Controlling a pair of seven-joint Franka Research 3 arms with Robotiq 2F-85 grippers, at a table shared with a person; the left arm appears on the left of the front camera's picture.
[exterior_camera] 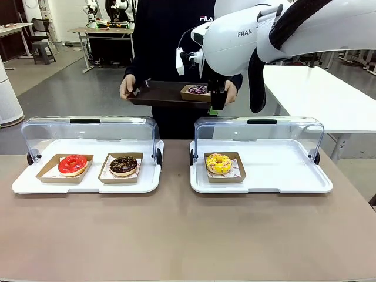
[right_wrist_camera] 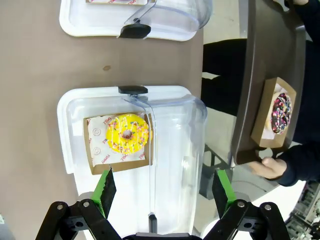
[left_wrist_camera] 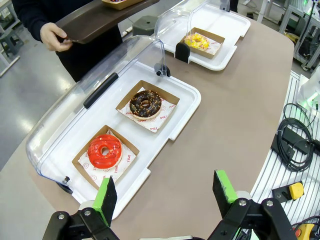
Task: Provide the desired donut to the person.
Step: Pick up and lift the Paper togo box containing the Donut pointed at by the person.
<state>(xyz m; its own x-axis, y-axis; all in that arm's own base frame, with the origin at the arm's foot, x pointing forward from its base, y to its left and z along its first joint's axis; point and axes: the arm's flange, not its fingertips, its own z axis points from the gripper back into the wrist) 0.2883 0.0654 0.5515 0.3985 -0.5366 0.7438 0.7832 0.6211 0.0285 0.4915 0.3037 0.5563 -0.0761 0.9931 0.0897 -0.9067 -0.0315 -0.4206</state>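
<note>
- Dark sprinkled donut (exterior_camera: 198, 89) is sitting in a small cardboard tray on the brown serving tray (exterior_camera: 158, 94). In the front view, the person (exterior_camera: 164, 35) is holding this tray at the far side of the tabletop (exterior_camera: 176, 235).
- The right arm (exterior_camera: 247, 41) is reaching across above that serving tray; from this view I cannot tell how its jaws are standing.
- Two white display cases are resting on the tabletop with their clear lids raised. The left case (exterior_camera: 23, 185) is carrying a red donut (exterior_camera: 72, 164) and a chocolate donut (exterior_camera: 123, 165), and the right case (exterior_camera: 317, 185) is carrying a yellow donut (exterior_camera: 218, 163).
- In the left wrist view, the left jaws are standing wide apart, with the green pads (left_wrist_camera: 106, 197) gripping nothing. They are hanging over the tabletop just beside the left case, and the red donut and chocolate donut are lying in their cardboard trays beyond.
- In the right wrist view, the right jaws are gaping fully with nothing between them, hovering above the right case's raised lid, with the yellow donut lying below. The dark sprinkled donut (right_wrist_camera: 281, 112) is lying well off to one side on the serving tray, and the person's hand (right_wrist_camera: 270, 167) is gripping that tray's edge.
</note>
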